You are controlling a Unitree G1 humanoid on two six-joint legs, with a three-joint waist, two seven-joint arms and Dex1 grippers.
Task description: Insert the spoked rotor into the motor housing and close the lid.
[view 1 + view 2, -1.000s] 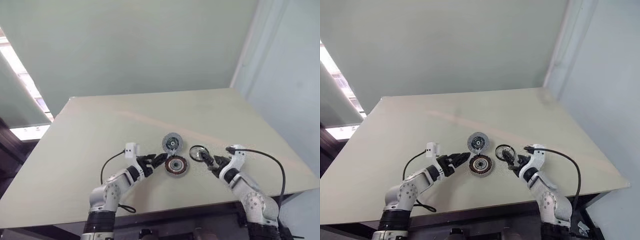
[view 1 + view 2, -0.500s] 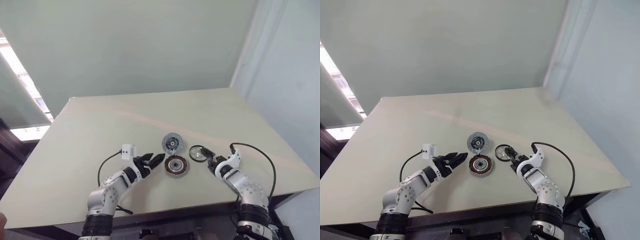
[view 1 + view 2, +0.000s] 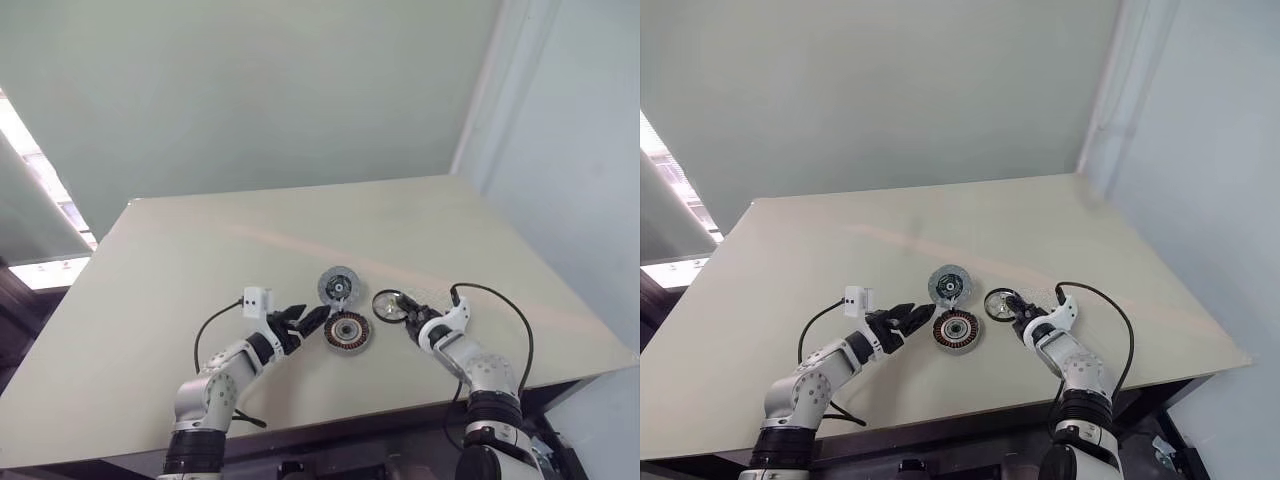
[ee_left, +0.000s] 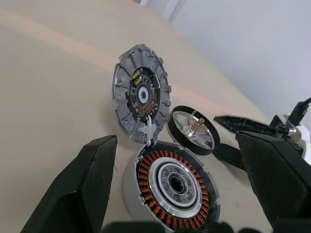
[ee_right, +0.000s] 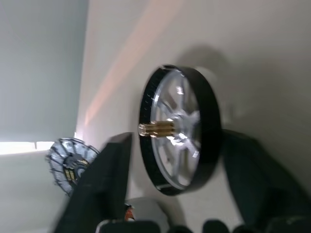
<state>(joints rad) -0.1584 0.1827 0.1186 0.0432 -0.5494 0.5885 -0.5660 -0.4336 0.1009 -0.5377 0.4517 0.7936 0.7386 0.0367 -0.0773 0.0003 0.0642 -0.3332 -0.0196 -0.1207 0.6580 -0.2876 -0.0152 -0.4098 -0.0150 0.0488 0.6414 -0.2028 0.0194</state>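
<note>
The motor housing (image 3: 348,331), a copper-wound disc, lies flat on the table. Just beyond it lies the lid (image 3: 339,285), a grey disc with a dark centre, its edge meeting the housing's. The spoked rotor (image 3: 391,305) rests to their right, its brass shaft pointing up. My right gripper (image 3: 407,317) reaches it from the near right, and in the right wrist view its fingers (image 5: 109,174) hug the black rim of the rotor (image 5: 182,128) on both sides. My left gripper (image 3: 311,320) stands open just left of the housing (image 4: 175,187), empty.
The beige table (image 3: 200,260) is bare around the three parts. Its front edge runs close behind both arms. A black cable (image 3: 505,305) loops off the right wrist, another (image 3: 215,320) off the left. A pale wall stands beyond the far edge.
My right gripper has rolled, come down onto the rotor and narrowed from wide open to the rim. The left arm and the parts have stayed put. The head view has shifted slightly.
</note>
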